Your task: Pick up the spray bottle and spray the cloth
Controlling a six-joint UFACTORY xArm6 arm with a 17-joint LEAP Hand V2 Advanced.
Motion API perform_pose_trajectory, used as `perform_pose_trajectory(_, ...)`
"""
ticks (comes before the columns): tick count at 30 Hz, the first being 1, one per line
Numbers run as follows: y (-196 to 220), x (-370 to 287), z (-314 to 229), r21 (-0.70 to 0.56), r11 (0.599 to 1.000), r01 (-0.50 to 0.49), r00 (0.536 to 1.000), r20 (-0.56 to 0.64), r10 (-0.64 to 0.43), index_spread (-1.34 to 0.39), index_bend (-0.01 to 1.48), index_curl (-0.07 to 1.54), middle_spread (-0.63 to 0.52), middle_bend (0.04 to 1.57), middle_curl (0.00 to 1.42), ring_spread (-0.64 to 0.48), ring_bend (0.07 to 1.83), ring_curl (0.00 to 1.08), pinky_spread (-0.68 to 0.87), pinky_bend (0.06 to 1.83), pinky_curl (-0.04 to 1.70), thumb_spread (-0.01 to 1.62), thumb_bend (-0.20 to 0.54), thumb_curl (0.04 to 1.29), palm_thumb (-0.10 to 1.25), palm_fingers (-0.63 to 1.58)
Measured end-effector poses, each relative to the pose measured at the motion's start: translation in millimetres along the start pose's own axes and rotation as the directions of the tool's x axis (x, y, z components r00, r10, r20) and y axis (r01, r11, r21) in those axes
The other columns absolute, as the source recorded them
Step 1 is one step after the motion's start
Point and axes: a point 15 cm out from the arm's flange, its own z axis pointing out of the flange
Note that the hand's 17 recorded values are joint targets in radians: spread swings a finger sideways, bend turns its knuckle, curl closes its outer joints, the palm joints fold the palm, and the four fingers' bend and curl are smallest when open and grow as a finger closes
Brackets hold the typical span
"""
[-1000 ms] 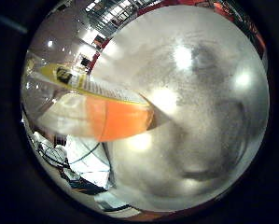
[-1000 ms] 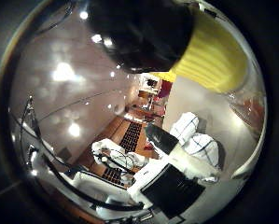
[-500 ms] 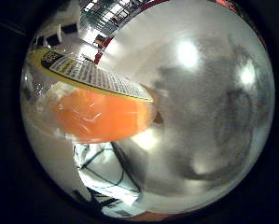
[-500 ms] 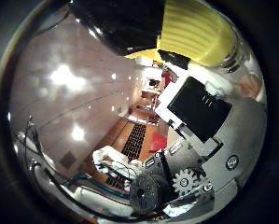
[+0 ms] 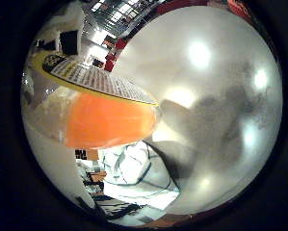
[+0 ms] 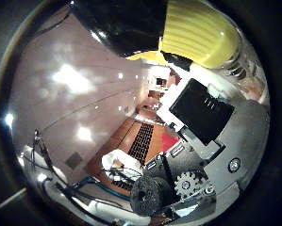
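Filling both palm views, the spray bottle (image 5: 110, 120), orange liquid below its label and yellow-black sprayer head (image 6: 197, 33), sat against the palm; the hand (image 6: 202, 141) looked curled round it. The pick-up seemed done; next came aiming at the cloth, in view. Compared with earlier, the bottle loomed larger, closer to the palm, above the pale bench (image 5: 220, 96).

You have the bottle (image 5: 105, 115) close against the palm, its head (image 6: 178, 28) at the thumb side. The hand (image 6: 202, 141) holds it; the table (image 5: 216, 96) lies behind.
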Motion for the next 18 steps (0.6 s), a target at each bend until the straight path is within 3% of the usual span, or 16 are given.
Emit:
perform_pose_trajectory(7, 16.5, -43.1, -6.8, -0.155, 0.987, 0.048, 0.983, -0.169, -0.074, -0.19, 1.20, 0.77, -0.10, 1.42, 0.67, -0.22, 1.37, 0.75, -0.17, 1.15, 1.19, 1.07, -0.011, 0.58, 1.10, 1.11)
perform_pose_trajectory(10, 28.7, -50.8, -5.9, -0.265, 0.964, 0.001, 0.960, -0.269, -0.075, -0.19, 1.21, 0.76, -0.10, 1.42, 0.67, -0.22, 1.36, 0.76, -0.17, 1.13, 1.23, 1.07, -0.012, 0.59, 1.10, 1.12)
perform_pose_trajectory(15, 34.2, -82.8, -2.9, -0.438, 0.897, -0.054, 0.862, -0.474, -0.179, -0.19, 1.22, 0.76, -0.10, 1.42, 0.66, -0.22, 1.36, 0.78, -0.17, 1.09, 1.28, 1.06, -0.012, 0.61, 1.09, 1.12)
perform_pose_trajectory(18, 31.4, -99.8, -9.2, -0.507, 0.859, -0.079, 0.771, -0.577, -0.269, -0.19, 1.22, 0.75, -0.10, 1.42, 0.66, -0.22, 1.35, 0.78, -0.17, 1.08, 1.31, 1.05, -0.013, 0.62, 1.09, 1.13)
